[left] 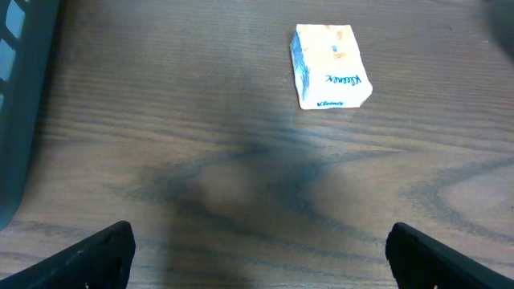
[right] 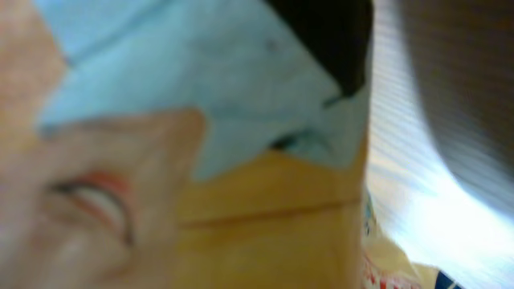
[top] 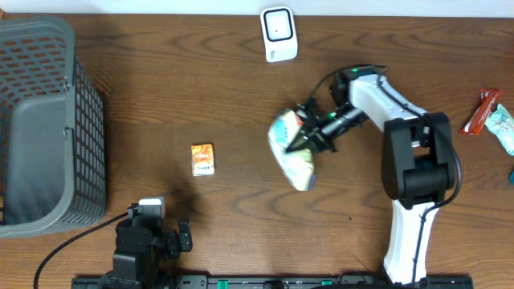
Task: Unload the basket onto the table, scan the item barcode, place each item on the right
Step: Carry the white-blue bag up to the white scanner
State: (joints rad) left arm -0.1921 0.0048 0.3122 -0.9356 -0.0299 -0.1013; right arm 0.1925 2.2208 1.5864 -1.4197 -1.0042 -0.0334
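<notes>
**Limp snack bag held short of the scanner**

The snack bag (top: 291,151) sits crumpled in the right gripper (top: 305,136), which is clamped on its upper edge, near but apart from the white barcode scanner (top: 279,34). It looks light, soft and slick-filmed, so a pinch at the seam suits it, though the printed panel may fold. The left gripper (left: 261,269) stands wide open and empty over the wood-grain counter (top: 161,80), near a Kleenex pack (left: 329,66).

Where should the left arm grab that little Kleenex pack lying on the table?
Come straight down from above and close the left fingers across its two long sides. The Kleenex pack lies flat on the table, clear of other things, and that is its narrower span.
</notes>
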